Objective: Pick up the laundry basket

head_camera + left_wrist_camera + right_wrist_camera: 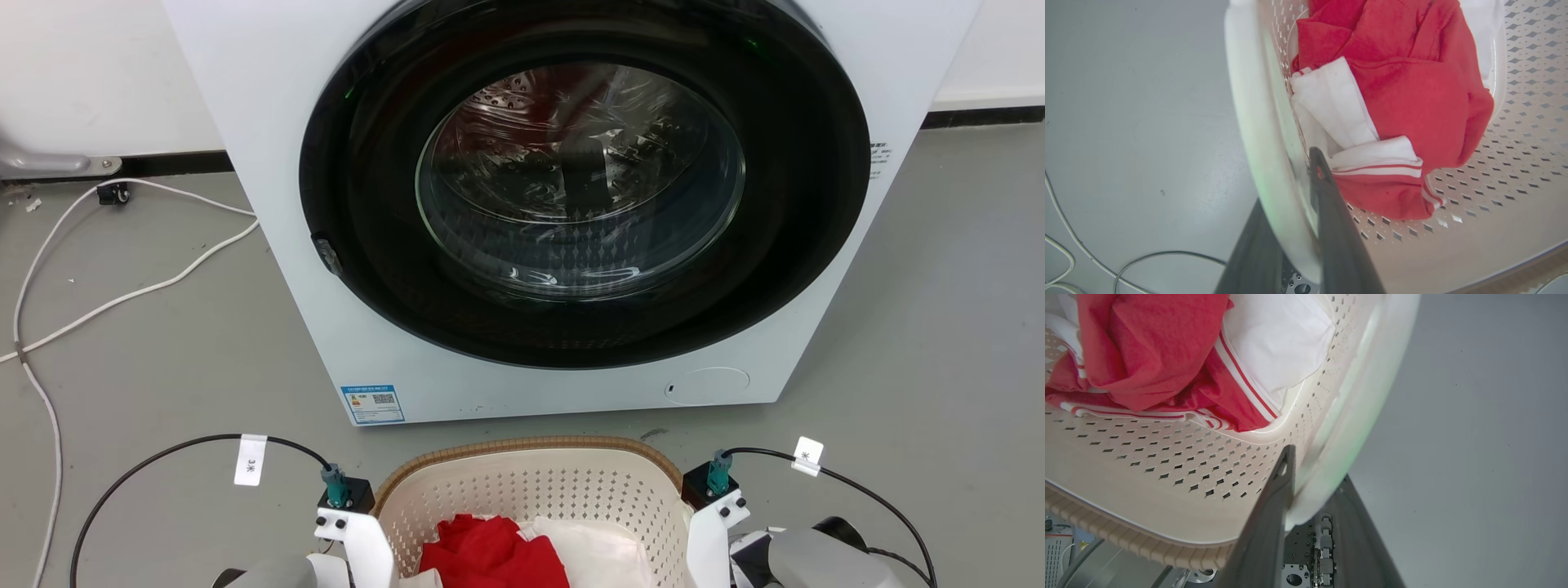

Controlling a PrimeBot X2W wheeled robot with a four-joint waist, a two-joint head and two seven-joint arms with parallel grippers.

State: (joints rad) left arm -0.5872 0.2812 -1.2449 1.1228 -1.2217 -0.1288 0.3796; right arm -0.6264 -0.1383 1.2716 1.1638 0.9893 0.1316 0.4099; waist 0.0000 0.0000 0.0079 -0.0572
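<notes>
The laundry basket [539,490] sits low in front of the washing machine [261,163], its brown rim towards the machine's round door, and it lies squarely between the robot's two arms. Whether it rests on the grey floor [163,367] or hangs just clear of it, I cannot tell.

The left hand [1290,188] is clenched on the basket's white left side handle: one dark finger [1327,196] lies inside against the perforated wall, the other outside, with the handle filling the gap between them. The right hand [1316,465] grasps the opposite handle the same way, one finger [1278,498] inside the wall and one outside.

A red garment [490,555] and a white cloth [596,555] are heaped in the basket. A white cable [122,294] trails over the floor left of the machine.
</notes>
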